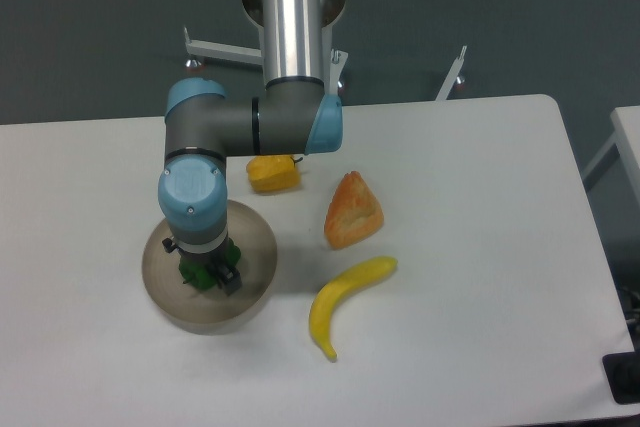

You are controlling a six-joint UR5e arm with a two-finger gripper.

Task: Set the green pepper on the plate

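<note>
The green pepper (200,274) shows as a small dark-green lump just below the arm's wrist, over the middle of the plate (255,247). My gripper (205,277) points straight down and is opening to let go of the pepper; its fingers are mostly hidden by the wrist above. The plate is a round beige-grey dish on the left part of the white table. Whether the pepper touches the plate floor cannot be told from this view.
A yellow pepper (273,173) lies behind the plate, partly behind the arm. An orange wedge-shaped piece (353,211) sits to the right, and a banana (343,302) lies in front of it. The table's right edge (590,247) is far off.
</note>
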